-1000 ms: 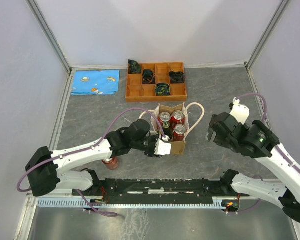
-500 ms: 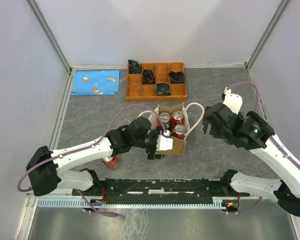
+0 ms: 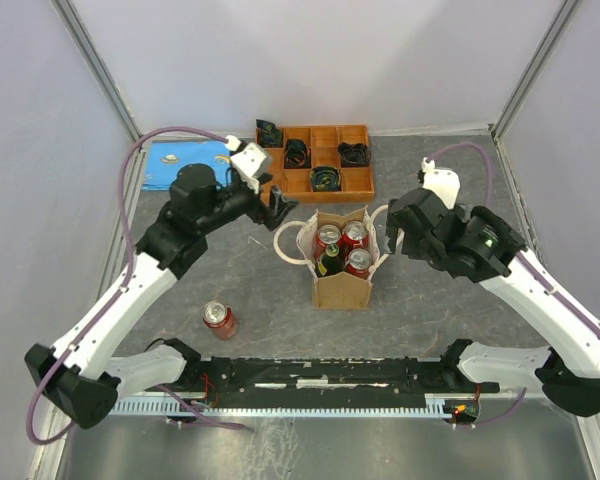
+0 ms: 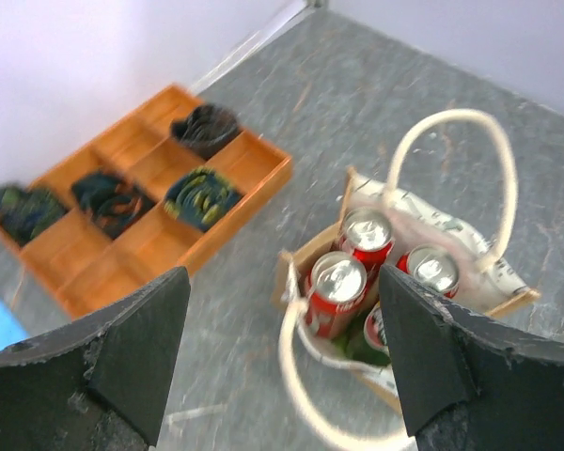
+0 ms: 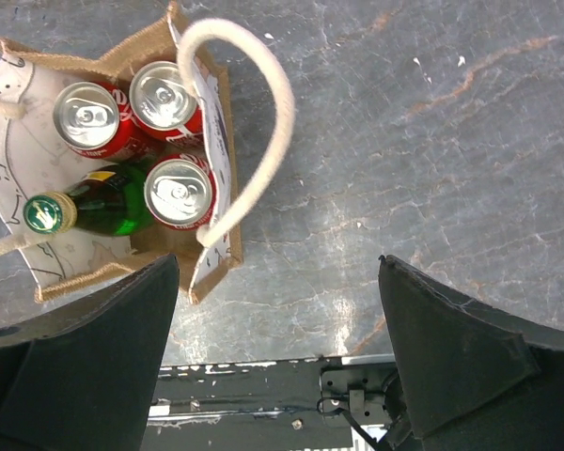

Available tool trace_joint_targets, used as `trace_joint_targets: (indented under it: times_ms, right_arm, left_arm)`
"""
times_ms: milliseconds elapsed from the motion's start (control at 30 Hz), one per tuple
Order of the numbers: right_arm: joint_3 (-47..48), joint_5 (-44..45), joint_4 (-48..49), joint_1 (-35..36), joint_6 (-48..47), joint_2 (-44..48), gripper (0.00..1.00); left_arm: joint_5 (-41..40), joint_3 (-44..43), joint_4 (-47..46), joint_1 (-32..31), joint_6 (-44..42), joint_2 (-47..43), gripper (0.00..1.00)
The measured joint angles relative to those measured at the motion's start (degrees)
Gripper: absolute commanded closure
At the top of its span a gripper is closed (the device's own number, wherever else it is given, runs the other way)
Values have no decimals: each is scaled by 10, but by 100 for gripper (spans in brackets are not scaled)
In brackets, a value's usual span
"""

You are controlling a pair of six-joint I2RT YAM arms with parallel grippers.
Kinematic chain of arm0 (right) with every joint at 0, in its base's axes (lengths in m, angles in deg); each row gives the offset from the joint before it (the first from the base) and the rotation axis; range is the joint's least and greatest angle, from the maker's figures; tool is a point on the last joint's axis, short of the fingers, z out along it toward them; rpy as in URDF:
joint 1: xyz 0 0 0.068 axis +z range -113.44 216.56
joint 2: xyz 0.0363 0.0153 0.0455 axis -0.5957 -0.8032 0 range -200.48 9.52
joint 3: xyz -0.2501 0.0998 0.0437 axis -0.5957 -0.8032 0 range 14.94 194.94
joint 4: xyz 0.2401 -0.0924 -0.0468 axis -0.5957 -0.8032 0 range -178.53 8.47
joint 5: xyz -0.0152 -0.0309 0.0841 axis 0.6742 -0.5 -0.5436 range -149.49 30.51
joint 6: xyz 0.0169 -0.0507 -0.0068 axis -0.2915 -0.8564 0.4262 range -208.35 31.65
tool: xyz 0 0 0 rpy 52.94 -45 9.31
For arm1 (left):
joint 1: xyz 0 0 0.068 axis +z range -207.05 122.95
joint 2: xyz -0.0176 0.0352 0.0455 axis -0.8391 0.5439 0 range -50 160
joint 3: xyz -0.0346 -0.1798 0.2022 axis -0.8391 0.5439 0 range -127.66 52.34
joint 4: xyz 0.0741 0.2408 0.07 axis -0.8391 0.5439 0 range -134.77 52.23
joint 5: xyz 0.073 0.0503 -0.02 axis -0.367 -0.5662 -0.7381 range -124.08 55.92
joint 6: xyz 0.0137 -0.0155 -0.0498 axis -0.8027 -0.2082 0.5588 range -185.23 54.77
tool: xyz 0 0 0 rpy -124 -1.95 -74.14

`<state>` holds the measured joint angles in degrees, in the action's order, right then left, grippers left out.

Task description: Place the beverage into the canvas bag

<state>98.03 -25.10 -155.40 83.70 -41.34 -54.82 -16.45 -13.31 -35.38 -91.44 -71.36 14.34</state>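
The canvas bag (image 3: 342, 290) stands open-mouthed mid-table. It holds three red cans (image 5: 179, 193) and a green bottle (image 5: 94, 211) whose capped neck points toward the bag's printed lining (whether it stands straight or leans I cannot tell). One more red can (image 3: 218, 318) stands upright on the table at about 8 o'clock from the bag, well apart from it and near the left arm's base.

The left gripper (image 4: 283, 271) hangs high at about 11 o'clock from the bag, between it and the orange tray (image 3: 313, 198), which sits at 12 o'clock. Its jaws are spread wide with nothing between them. The right gripper (image 5: 278, 258) hovers at 3 o'clock, near the rope handle (image 5: 263, 103) on that side, jaws likewise wide and empty.

My reading is that one load is in and the step in hand is going for the loose can. That likely falls to the left arm, which would need to swing down toward 8 o'clock and close on the can's side. Then it must lift the can clear of the handles and lower it into whatever room is left, which looks tight
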Motion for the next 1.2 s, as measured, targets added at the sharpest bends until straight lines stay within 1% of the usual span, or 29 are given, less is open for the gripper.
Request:
trace_joint_targets:
  times_ms: [67,133,267,333,367,433,500,633,767,833,900,967,1067,1133,1200]
  right_arm:
    - [10,-3,7,0,-11,-17,5]
    - [16,-9,14,0,-20,-31,5]
    - [17,-21,28,0,-31,-50,5]
    - [17,-26,31,0,-34,-53,5]
    - [17,-29,32,0,-34,-53,5]
    - [17,-35,31,0,-34,-53,5]
    - [17,-40,31,0,-34,-53,5]
    - [19,-51,30,0,-37,-60,5]
    - [53,-60,27,0,-46,-94,4]
    - [74,-63,28,0,-52,-113,4]
    - [82,-67,29,0,-54,-121,4]
    - [83,-72,27,0,-54,-122,4]
    - [82,-74,27,0,-53,-120,4]
    - [76,-75,27,0,-51,-116,4]
    - [68,-76,27,0,-49,-110,4]
  left_arm:
    - [-8,7,38,30,16,-27,13]
    - [-14,30,77,45,21,-66,13]
    - [-39,99,151,60,31,-168,11]
    - [-57,129,191,62,42,-213,7]
    - [-67,140,211,65,45,-232,7]
    - [-85,151,247,73,46,-258,7]
    - [-104,151,264,81,46,-265,7]
    - [-129,151,283,86,45,-252,7]
    - [-131,149,301,87,38,-226,7]
    - [-128,134,324,87,25,-198,7]
    - [-120,106,348,87,3,-172,7]
    - [-115,72,372,88,-27,-111,7]
    - [-109,15,422,88,-78,-57,7]
    - [-100,-15,457,89,-120,-38,7]
    - [-94,-23,492,89,-161,-35,6]
